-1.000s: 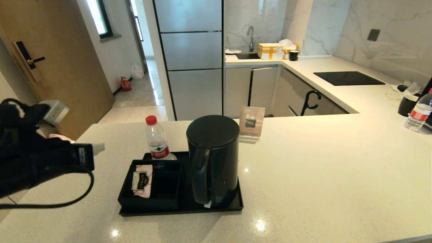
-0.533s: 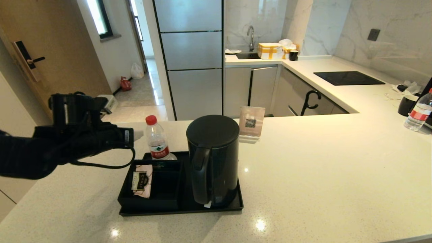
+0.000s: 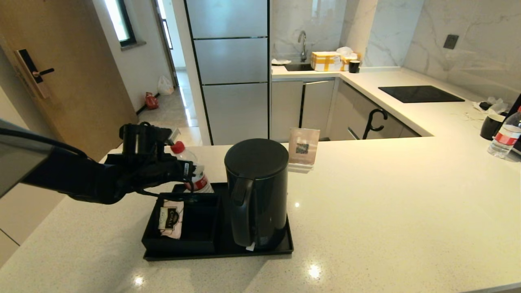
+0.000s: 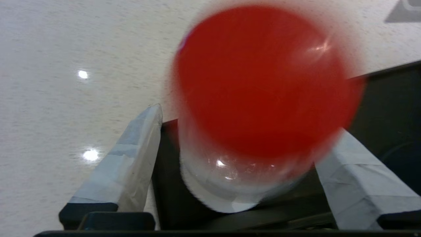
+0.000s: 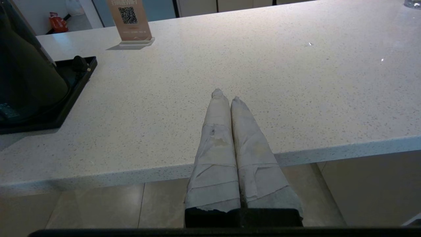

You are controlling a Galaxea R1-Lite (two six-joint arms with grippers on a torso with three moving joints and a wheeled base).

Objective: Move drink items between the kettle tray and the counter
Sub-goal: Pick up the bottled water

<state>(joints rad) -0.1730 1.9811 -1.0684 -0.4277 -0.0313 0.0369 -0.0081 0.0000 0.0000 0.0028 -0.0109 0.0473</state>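
Observation:
The clear water bottle with its red cap stands at the back left of the black kettle tray, leaning left. My left gripper reaches it from the left. In the left wrist view the gripper is open, with its taped fingers either side of the bottle and a dark gap at one finger. The tall black kettle stands on the tray's right half. My right gripper is shut and empty at the counter's front edge.
The compartment box holds a pink tea sachet. Behind the kettle stands a QR sign. A second bottle and a black mug sit at the far right, beyond them a black cooktop.
My left arm has swung in from the far left to the bottle. The bottle now leans left, its cap shifted slightly left and down.

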